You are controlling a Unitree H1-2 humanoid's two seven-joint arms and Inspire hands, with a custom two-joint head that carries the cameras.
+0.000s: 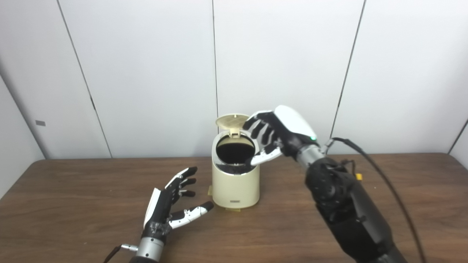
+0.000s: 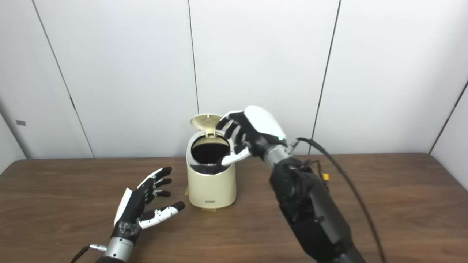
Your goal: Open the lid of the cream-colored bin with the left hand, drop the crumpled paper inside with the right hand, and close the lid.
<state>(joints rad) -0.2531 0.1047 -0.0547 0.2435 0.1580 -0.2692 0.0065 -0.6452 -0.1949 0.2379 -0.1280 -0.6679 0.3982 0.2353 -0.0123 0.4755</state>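
Your bin (image 1: 236,182) stands mid-desk, lid (image 1: 231,121) already up. Right hand (image 1: 272,133) hovers spread and empty over the mouth (no paper visible, probably dropped). Left hand (image 1: 172,204) rests spread, holding nothing; closing remains.

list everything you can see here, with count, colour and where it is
bin: one, cream-coloured, standing on the table near the middle, just ahead of the left hand
lid: one, cream, hinged at the back of the bin, standing open and upright
bin opening: one, dark inside; contents cannot be made out
crumpled paper: none visible in either view
table: one, dark brown wood grain, filling the lower part of the view
wall panels: white, behind the table
cable: one, black, running along the right arm
left hand: one, black and white, open, low over the table left of the bin
right hand: one, black and white, fingers spread above the bin's right rim, holding nothing visible
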